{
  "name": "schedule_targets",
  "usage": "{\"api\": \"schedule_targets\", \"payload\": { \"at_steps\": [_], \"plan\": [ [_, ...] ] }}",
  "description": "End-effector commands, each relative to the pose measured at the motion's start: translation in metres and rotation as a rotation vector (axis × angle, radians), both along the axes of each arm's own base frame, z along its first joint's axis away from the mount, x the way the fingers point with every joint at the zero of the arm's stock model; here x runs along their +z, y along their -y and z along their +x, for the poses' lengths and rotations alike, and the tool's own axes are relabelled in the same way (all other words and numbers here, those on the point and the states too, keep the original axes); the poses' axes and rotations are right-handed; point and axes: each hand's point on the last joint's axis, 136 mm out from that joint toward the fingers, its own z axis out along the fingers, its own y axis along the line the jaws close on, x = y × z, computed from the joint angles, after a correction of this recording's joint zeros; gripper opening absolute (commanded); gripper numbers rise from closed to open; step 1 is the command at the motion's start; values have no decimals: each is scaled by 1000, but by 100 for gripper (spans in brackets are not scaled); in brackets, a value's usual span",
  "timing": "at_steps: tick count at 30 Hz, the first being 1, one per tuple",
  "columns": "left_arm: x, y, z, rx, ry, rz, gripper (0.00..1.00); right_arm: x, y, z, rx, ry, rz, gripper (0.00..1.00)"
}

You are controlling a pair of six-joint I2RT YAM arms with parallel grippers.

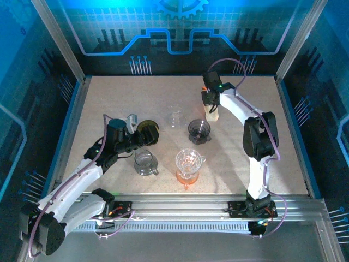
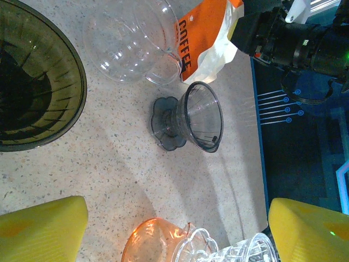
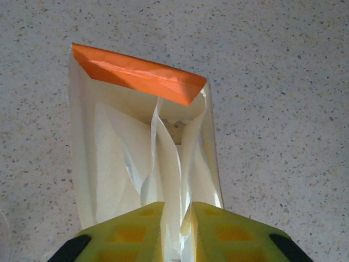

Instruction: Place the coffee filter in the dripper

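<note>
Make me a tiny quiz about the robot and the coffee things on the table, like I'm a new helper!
1. True or false: the right end effector is closing on a paper filter that comes out of the orange-topped bag.
2. Which word is printed on the bag? A) TEA B) COFFEE C) SUGAR
3. Fill the gap: the left end effector has its jaws ____ (open or shut).
Key: 1 true; 2 B; 3 open.
</note>
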Motion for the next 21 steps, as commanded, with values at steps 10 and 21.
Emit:
{"api": "schedule_targets", "payload": {
  "at_steps": [10,21],
  "plan": [
    [6,-1,5,1,29,8,88,7,5,7,-17,29,-67,9],
    [2,-3,5,6,20,9,88,25,0,5,4,80,-37,0]
  ]
}}
